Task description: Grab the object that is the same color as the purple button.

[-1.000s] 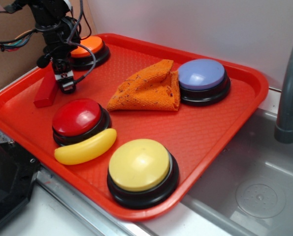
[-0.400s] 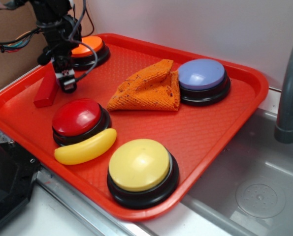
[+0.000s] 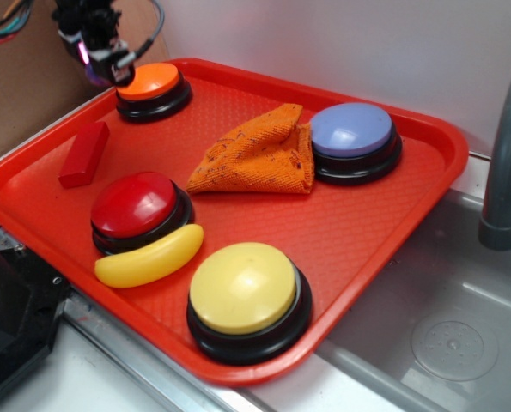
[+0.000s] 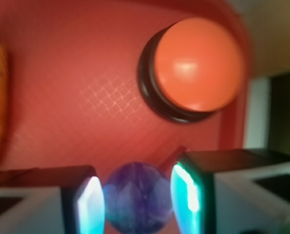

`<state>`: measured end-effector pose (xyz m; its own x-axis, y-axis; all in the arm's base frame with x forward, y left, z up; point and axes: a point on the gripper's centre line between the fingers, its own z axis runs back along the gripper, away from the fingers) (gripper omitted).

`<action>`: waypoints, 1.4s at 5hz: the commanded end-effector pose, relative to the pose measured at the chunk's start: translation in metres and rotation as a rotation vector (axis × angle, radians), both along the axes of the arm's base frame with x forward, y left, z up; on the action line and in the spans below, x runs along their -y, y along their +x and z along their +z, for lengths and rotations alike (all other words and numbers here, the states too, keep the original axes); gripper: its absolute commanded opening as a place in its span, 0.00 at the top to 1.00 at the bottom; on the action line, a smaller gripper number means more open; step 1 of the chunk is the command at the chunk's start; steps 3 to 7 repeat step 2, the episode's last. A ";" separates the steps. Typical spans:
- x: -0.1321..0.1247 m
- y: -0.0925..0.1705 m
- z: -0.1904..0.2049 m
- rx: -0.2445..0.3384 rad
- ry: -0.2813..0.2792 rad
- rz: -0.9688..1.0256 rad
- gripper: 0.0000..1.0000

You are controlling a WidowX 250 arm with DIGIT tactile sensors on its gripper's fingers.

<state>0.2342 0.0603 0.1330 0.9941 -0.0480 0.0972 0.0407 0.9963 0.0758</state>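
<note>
The small glossy dark-purple ball (image 4: 137,197) sits squeezed between my two pads (image 4: 92,204) in the wrist view, lifted above the red tray (image 4: 86,73). In the exterior view my gripper (image 3: 99,70) hangs at the tray's back left, just left of the orange button (image 3: 152,81), with a purple glint of the ball (image 3: 96,77) at its tips. The purple button (image 3: 352,130), pale bluish-purple on a black base, stands at the back right of the tray (image 3: 358,232), far from my gripper.
A red rectangular block (image 3: 84,154) lies at the tray's left edge. An orange cloth (image 3: 259,154) is crumpled mid-tray. A red button (image 3: 136,206), a yellow banana (image 3: 149,257) and a yellow button (image 3: 245,290) fill the front. A sink (image 3: 444,326) with a grey faucet (image 3: 506,154) lies right.
My gripper has risen from beside the red block and moved back toward the orange button, carrying the purple ball. The block is now fully uncovered.
</note>
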 end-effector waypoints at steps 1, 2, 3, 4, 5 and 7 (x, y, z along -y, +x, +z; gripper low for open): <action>0.034 0.016 0.085 0.108 -0.215 0.104 1.00; 0.042 0.014 0.092 0.139 -0.166 0.147 1.00; 0.042 0.014 0.092 0.139 -0.166 0.147 1.00; 0.042 0.014 0.092 0.139 -0.166 0.147 1.00; 0.042 0.014 0.092 0.139 -0.166 0.147 1.00; 0.042 0.014 0.092 0.139 -0.166 0.147 1.00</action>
